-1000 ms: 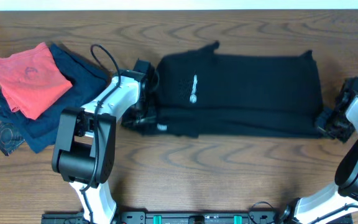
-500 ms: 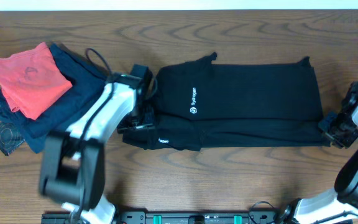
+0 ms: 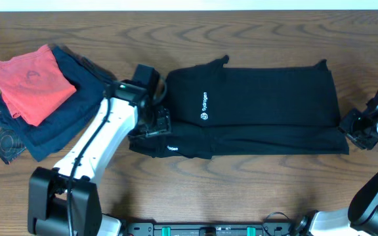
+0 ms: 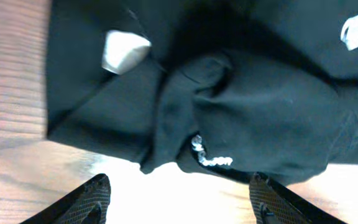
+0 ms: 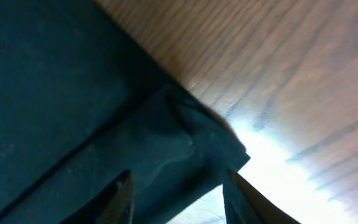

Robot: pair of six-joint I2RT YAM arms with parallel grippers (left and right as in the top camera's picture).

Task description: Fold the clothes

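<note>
One black T-shirt (image 3: 268, 98) lies on the desk (image 3: 241, 190), with other garments (image 3: 44, 95) near its logo end. The left tool (image 4: 179, 205) and right tool (image 5: 176, 202) flank it, both released.

T-shirt (image 3: 261, 98) lies lengthwise across the centre of the counter (image 3: 241, 190), left hand (image 3: 152, 124) over its bunched left end, right hand (image 3: 354, 128) at its right near corner, pile of folded garments (image 3: 38, 98) well apart at far left.

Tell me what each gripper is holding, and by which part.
Nothing: the left gripper and right gripper both stand open at the black T-shirt's ends.
</note>
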